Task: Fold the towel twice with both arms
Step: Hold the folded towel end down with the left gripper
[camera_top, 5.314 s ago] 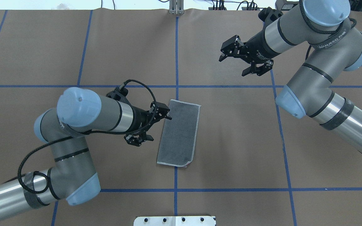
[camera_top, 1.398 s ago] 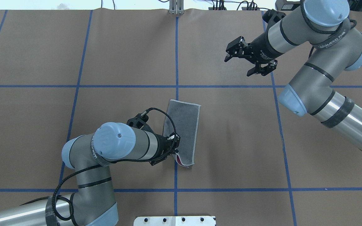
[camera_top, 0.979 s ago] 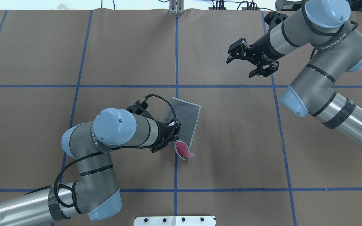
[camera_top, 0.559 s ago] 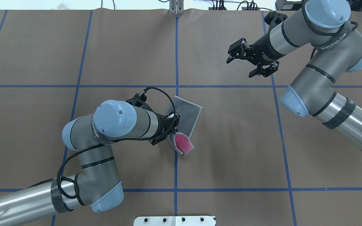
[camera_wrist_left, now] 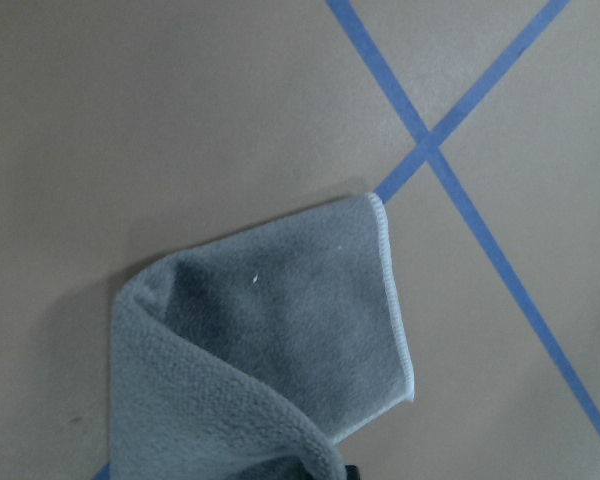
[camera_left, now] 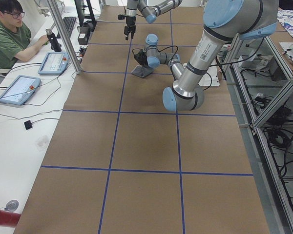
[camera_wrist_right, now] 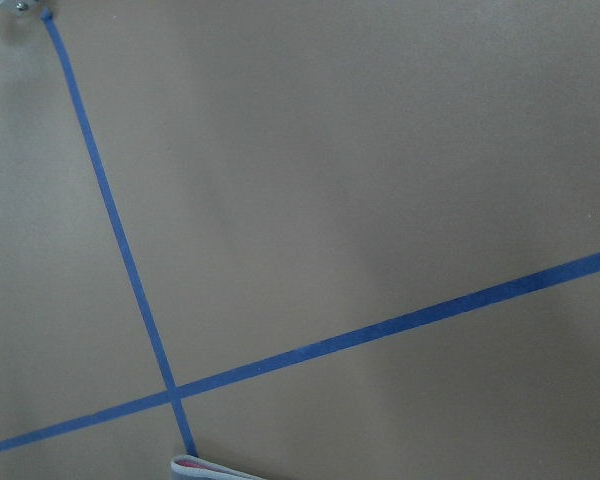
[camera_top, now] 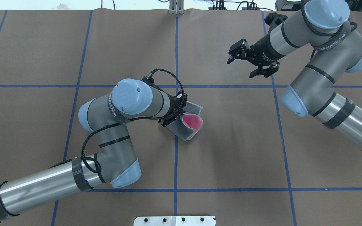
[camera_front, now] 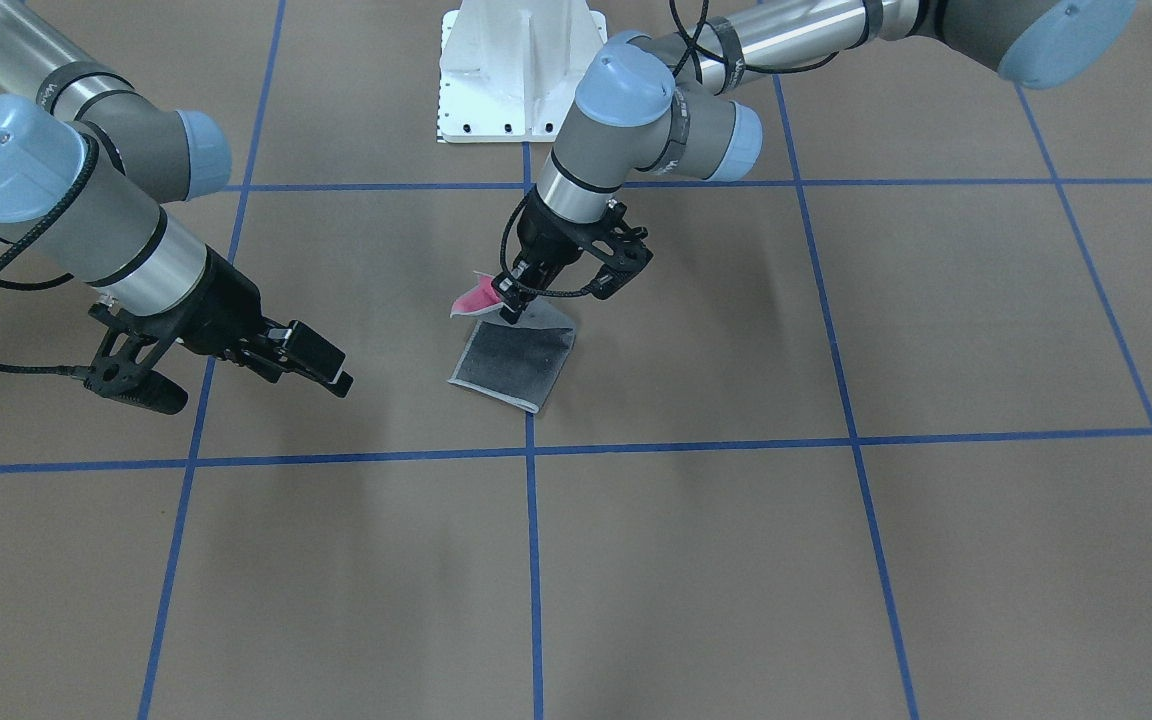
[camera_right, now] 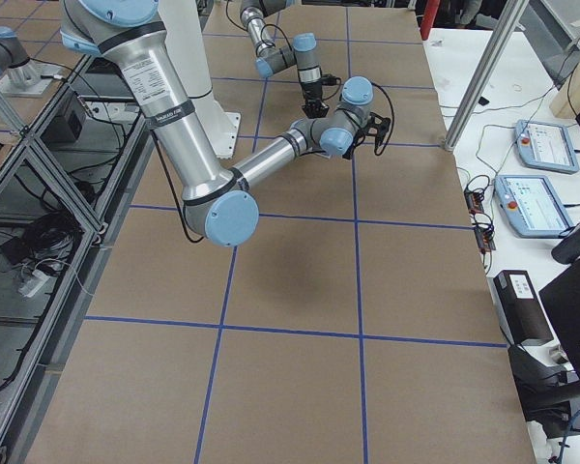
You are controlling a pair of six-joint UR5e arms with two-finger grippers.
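Pinching lifted towel (camera_front: 514, 362) end: left gripper (camera_front: 509, 298)

A robotics lab: taped-grid table (camera_left: 146, 141), aluminium frames (camera_right: 48, 160), control tablets (camera_right: 534, 205), seated person (camera_left: 10, 39).

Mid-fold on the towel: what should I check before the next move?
1. Left gripper shut on the towel's lifted end: ok.
2. Resting part lies flat on the table: ok.
3. Right gripper open, apart from the towel: ok.
4. Lifted edge squared to the far edge: cannot tell, the wrist hides it.
5. Second fold laid down: not ok, flap raised with pink showing.
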